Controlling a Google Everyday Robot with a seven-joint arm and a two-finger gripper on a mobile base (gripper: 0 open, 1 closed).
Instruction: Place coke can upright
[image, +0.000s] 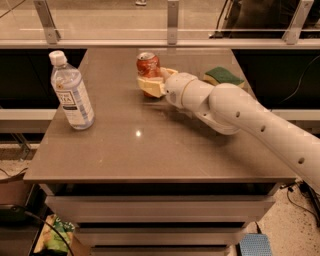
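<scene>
the coke can (148, 65) stands toward the far middle of the table (150, 150), its long axis vertical and its silver top facing up, so by the look of it the upright part of the job is already met. its base shows below the near finger, but whether it rests on the surface or hangs just above it cannot be told. the gripper (152, 80) is right at the can, reaching in from the sponge side, its pale yellow fingers (150, 86) wrapped about the can's lower half, one in front and one behind, and they appear clamped on it rather than spread. that is the relation the coming move turns on: the can sits between the fingers, not beside them, with its axis crossing the line of the fingers, so a release would call for the fingers to part sideways and the white arm (240, 110) to draw back level along its own line (any lift or twist while pulling away could tip the can over). outward from there, the green sponge (223, 76) lies just behind the wrist, near the table's far edge, and the water bottle (71, 95) stands upright well apart on the opposite side, clear of the arm's path.
</scene>
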